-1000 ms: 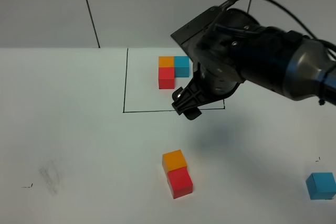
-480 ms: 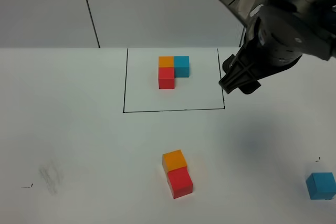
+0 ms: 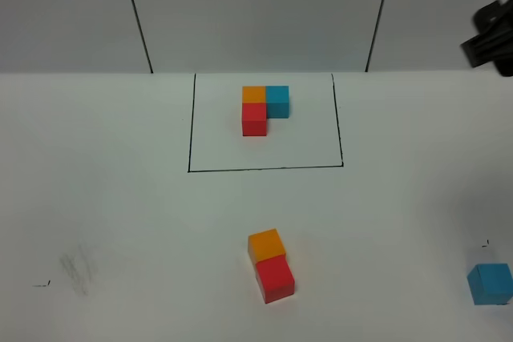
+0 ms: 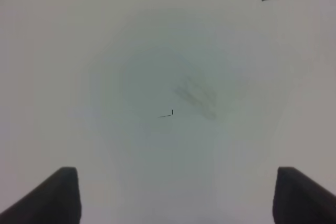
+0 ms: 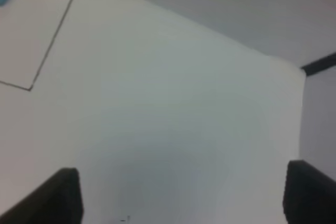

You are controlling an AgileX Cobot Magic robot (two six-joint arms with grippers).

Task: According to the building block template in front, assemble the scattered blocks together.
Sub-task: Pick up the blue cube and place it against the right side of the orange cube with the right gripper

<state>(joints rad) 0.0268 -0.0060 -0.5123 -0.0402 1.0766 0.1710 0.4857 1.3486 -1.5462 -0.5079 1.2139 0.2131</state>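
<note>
The building block template [image 3: 264, 169] is a black-lined rectangle at the back, framing an L of an orange cube [image 3: 253, 94], a blue cube [image 3: 277, 101] and a red cube [image 3: 254, 119]. Of the scattered blocks, the orange one [image 3: 266, 243] and the red one [image 3: 275, 278] touch each other near the front middle. The light blue one [image 3: 490, 283] sits alone at the front right. My right gripper [image 3: 489, 39] [image 5: 184, 198] hangs at the upper right edge, open and empty. My left gripper [image 4: 184, 198] is open over bare table and out of the high view.
A grey smudge [image 3: 78, 268] and a small black mark [image 3: 40, 283] lie at the front left, and both show in the left wrist view. The white table's back edge [image 3: 96, 73] meets a grey panelled wall. The right wrist view is blurred and shows a template corner [image 5: 30, 88].
My right arm has swung from over the template's front edge up and to the right, almost out of the high view. None of the cubes moved.
</note>
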